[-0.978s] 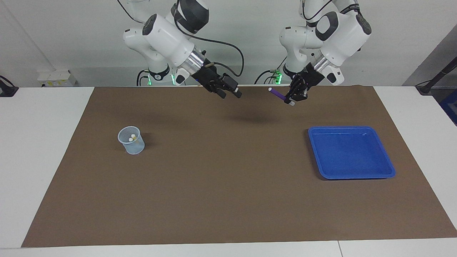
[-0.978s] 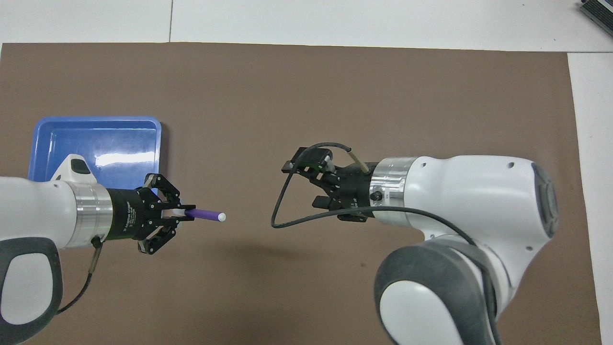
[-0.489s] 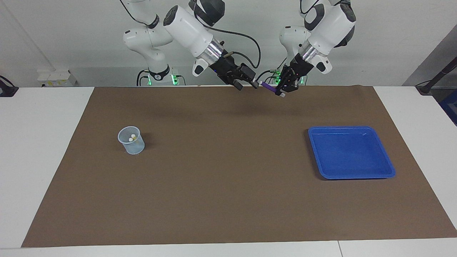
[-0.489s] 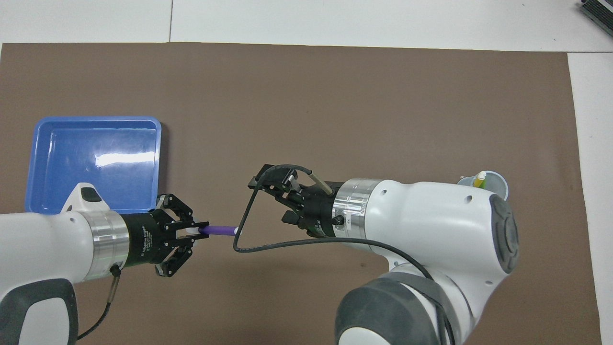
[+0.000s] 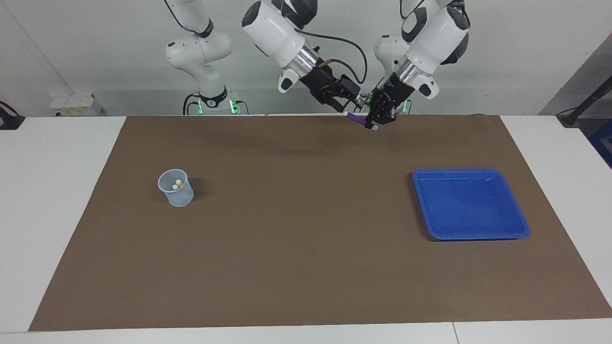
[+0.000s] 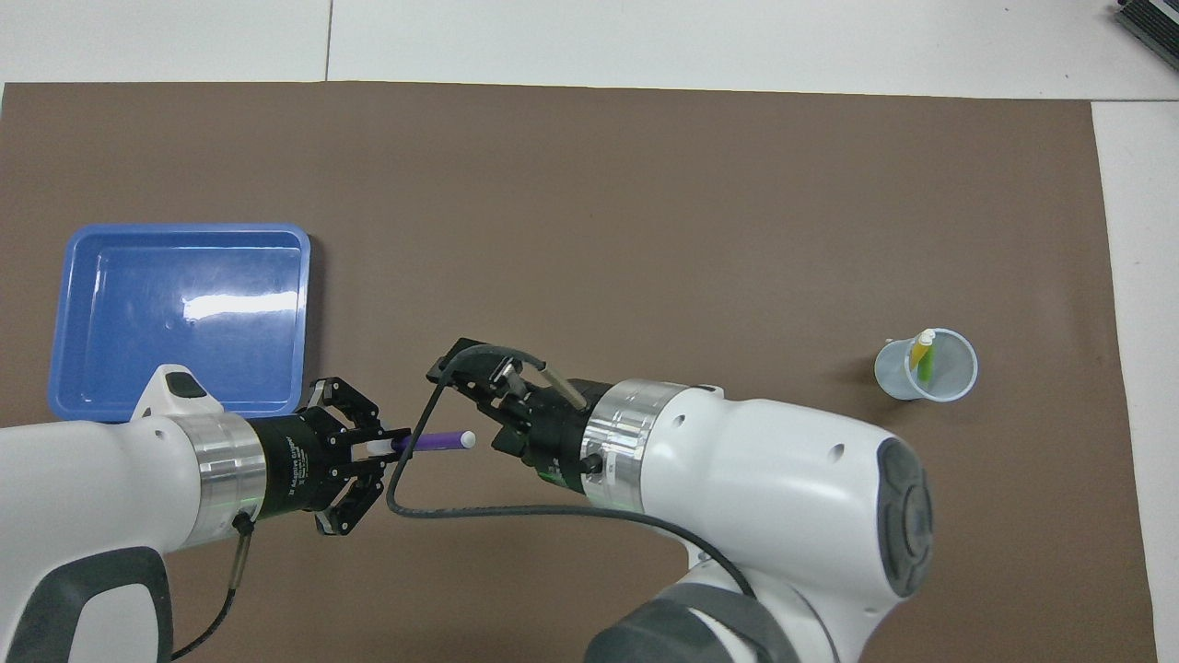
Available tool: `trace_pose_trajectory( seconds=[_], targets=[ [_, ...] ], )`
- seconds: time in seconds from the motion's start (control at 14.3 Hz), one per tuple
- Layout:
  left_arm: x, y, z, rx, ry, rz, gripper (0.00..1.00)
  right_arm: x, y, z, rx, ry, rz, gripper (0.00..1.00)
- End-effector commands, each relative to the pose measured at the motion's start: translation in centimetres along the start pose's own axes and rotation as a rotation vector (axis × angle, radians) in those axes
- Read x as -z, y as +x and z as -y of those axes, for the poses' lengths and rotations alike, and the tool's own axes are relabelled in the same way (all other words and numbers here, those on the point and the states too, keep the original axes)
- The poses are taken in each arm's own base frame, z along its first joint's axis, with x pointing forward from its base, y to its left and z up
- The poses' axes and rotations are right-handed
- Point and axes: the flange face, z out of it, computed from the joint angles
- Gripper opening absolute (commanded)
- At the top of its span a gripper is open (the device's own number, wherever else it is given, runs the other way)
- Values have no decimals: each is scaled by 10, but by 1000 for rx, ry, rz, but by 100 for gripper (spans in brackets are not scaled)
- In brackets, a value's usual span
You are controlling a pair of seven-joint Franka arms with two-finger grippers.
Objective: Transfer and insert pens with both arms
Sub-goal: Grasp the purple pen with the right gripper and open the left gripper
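Note:
My left gripper [image 5: 372, 120] [image 6: 387, 445] is shut on the purple pen [image 5: 356, 119] [image 6: 431, 442], held level in the air over the mat's edge by the robots. The pen's whitish tip points at my right gripper [image 5: 355, 101] [image 6: 490, 419], which is open and right at that tip. Whether the tip lies between its fingers I cannot tell. A yellow pen [image 6: 921, 347] and a green pen [image 6: 927, 367] stand in a clear cup [image 5: 176, 188] [image 6: 926, 369] toward the right arm's end.
An empty blue tray [image 5: 471, 204] [image 6: 184, 313] lies on the brown mat [image 5: 296, 248] toward the left arm's end. White tabletop borders the mat at both ends.
Both grippers drew together over the mat's edge by the robots. The right gripper closed the gap to the pen's tip. In the overhead view the right arm no longer covers the cup.

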Motion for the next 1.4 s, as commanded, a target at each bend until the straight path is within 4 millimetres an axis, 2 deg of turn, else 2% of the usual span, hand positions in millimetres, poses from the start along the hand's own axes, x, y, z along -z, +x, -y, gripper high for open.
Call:
trace_pose_trajectory(
  seconds=[0.0, 0.07, 0.42, 0.56, 0.77, 0.91, 0.98, 1.12, 1.33],
  targets=[
    [4, -1, 11, 15, -22, 18, 0, 0, 6, -13, 32, -1, -11, 99],
    [4, -1, 11, 14, -22, 17, 0, -2, 7, -14, 31, -5, -11, 97],
    [7, -2, 11, 11, -25, 19, 0, -7, 0, -19, 36, -18, -3, 74],
    [7, -2, 12, 12, -22, 20, 0, -7, 0, -20, 28, -19, -3, 51],
    [10, -2, 12, 14, -29, 23, 0, -6, 0, -19, 25, -18, -3, 32],
    [10, -2, 12, 15, -28, 22, 0, -6, 0, -19, 23, -18, -3, 24],
    [11, -1, 12, 19, -30, 23, 0, -6, 0, -19, 22, -18, -3, 11],
    [14, -2, 12, 17, -34, 24, 0, -5, 1, -19, 19, -17, -5, 2],
    [13, -2, 13, -3, -31, 23, 0, -6, 3, -20, 13, -17, -5, 0]
  ],
)
